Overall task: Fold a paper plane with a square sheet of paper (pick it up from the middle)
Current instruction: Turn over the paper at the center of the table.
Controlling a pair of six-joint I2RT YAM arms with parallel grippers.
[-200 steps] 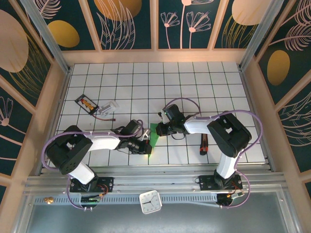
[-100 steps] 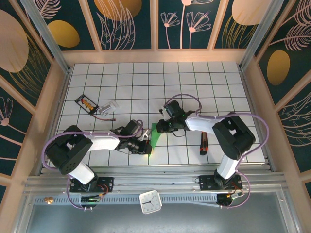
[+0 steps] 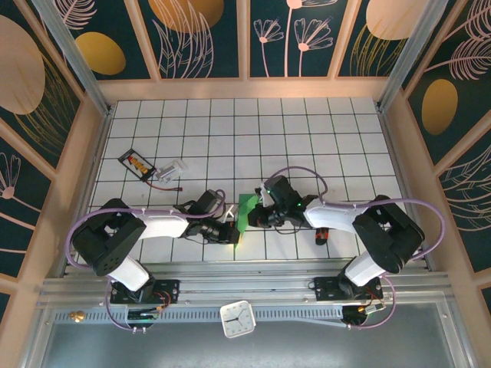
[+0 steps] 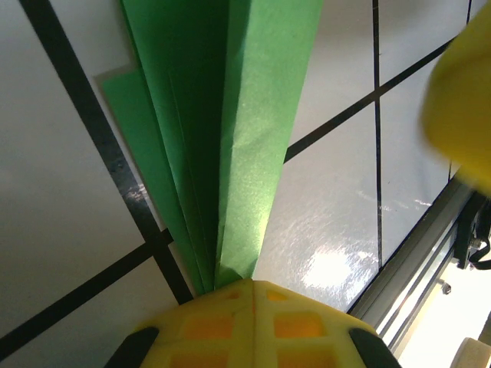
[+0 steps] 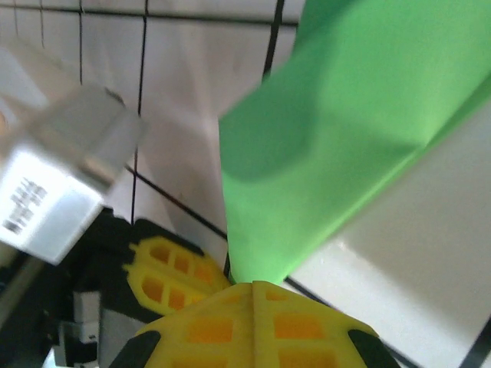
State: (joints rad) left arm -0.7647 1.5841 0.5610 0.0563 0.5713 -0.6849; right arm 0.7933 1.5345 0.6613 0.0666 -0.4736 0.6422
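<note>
Pinching folded green paper (image 3: 244, 211) both ends: left jaws stay clamped; right jaws, shifted nearer, re-closed.

A white tabletop (image 3: 307, 123), ruled into squares by dark lines, was enclosed by dark teal walls (image 3: 207, 38) painted with gold ovals and pale leaf outlines, framed in light wood. A metal rail (image 3: 253, 285) and a small clock (image 3: 237, 318) were seen at its near edge.

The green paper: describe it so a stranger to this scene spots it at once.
On the white grid table, look near the middle of its front edge. The folded green paper is pinched by the left gripper and the right gripper. It is the only bright-green, creased thing there.
</note>
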